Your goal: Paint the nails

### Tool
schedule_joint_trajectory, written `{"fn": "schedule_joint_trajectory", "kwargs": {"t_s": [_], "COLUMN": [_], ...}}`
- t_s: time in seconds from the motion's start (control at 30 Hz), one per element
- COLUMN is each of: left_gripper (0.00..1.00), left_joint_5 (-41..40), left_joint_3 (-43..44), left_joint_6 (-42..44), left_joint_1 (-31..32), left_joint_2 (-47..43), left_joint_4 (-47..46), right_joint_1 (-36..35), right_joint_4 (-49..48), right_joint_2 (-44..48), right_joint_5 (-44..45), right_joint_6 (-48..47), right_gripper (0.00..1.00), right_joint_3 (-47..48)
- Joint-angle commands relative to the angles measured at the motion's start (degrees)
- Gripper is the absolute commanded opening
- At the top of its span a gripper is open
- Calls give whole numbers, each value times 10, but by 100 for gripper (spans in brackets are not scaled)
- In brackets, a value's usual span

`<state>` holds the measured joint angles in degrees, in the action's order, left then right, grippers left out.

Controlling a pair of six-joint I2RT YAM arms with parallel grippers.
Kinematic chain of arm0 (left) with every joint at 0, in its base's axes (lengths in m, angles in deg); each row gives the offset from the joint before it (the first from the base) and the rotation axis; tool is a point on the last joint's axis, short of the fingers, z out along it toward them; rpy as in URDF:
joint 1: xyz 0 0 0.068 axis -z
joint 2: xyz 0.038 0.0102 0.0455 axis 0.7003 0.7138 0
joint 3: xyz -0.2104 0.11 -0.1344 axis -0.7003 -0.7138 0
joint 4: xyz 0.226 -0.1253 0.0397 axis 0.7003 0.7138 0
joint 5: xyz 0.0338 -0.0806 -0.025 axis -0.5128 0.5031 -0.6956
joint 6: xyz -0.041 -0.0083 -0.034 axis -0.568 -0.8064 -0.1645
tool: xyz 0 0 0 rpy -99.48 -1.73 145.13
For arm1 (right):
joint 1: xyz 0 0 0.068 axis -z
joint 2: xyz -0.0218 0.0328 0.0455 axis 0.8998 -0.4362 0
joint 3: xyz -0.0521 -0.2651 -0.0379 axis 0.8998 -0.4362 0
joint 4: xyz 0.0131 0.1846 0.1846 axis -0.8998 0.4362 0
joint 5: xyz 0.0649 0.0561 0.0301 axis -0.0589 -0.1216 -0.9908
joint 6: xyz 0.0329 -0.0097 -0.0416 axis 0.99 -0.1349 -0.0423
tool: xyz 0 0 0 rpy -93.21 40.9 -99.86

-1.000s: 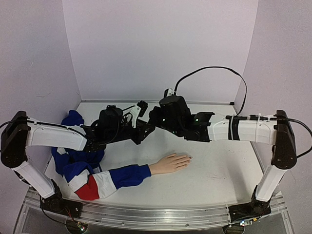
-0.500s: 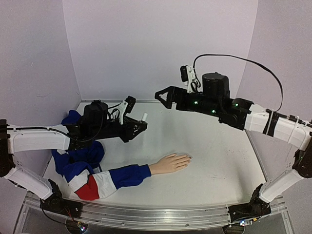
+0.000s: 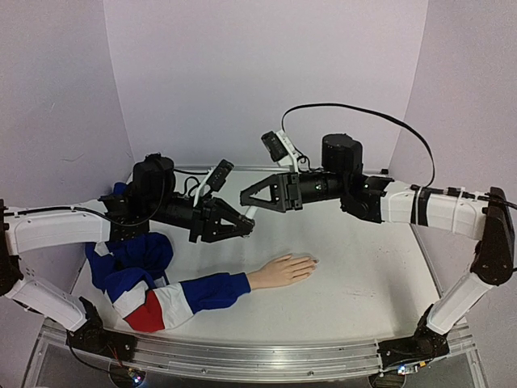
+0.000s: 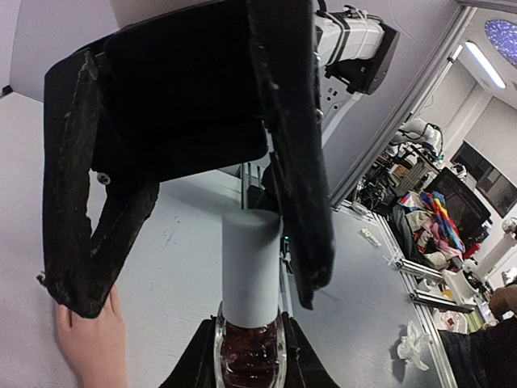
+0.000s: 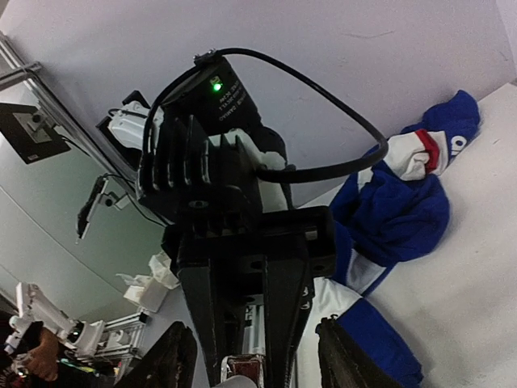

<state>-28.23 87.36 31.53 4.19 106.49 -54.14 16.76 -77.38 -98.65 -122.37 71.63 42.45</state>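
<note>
A: What is the surface like?

B: A white tabletop [image 3: 363, 275], lightly scuffed, with a metal rail [image 3: 242, 356] along its near edge. Plain pale lilac walls [image 3: 266, 81] close it in at the back and on both sides.

A: Anything beyond that?

B: The left wrist view looks past the tabletop's edge into a workshop with metal framing, ceiling lights [image 4: 483, 61] and cluttered benches.

A: Where are the nails?

B: On the mannequin hand [image 3: 283, 271], which lies flat near the middle of the tabletop, fingertips pointing right. The nails [image 3: 313, 260] are at that right end, too small to make out clearly. Its blue, white and red sleeve [image 3: 190, 295] trails off to the left and bunches into a heap by the left wall.

A: What about the left fingers?

B: The left fingers [image 3: 234, 229] are clenched on a polish bottle [image 4: 250, 360] of dark glass. It is held in the air behind the mannequin hand, with its pale cap [image 4: 250, 275] pointing at the other arm.

A: And the right?

B: The right fingers [image 3: 249, 194] are released and spread to either side of the cap. One sits just beside it and the other stands apart. I cannot tell whether the nearer one touches. A black cable [image 3: 363, 109] loops above that arm.
</note>
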Motion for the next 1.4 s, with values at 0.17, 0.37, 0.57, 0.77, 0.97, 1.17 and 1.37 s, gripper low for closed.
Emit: {"fn": "schedule_joint_trajectory", "kwargs": {"t_s": [0.17,0.37,0.57,0.77,0.97,1.17,1.37], "left_gripper": [0,0,0,0,0,0,0], "left_joint_5": [56,26,-3,-152,-400,-518,-510], "left_joint_3": [38,39,44,38,51,62,34], "left_joint_6": [-10,-6,0,24,82,150,148], "left_joint_1": [-2,-3,-5,-6,-5,16,32], "left_joint_2": [9,7,4,-6,29,134,142], "left_joint_4": [-18,-18,-19,-18,-48,-205,-211], "right_joint_1": [-5,-11,-13,-17,-35,-135,-156], "right_joint_4": [-128,-132,-133,-131,-23,160,176], "right_joint_2": [-13,-21,-17,-10,-18,-63,-55], "right_joint_5": [-66,-66,-58,-1,258,637,684], "right_joint_6": [47,46,46,51,93,208,197], "right_gripper": [34,25,14,0,0,0,0], "right_joint_3": [-13,-17,-28,-51,-51,37,58]}}
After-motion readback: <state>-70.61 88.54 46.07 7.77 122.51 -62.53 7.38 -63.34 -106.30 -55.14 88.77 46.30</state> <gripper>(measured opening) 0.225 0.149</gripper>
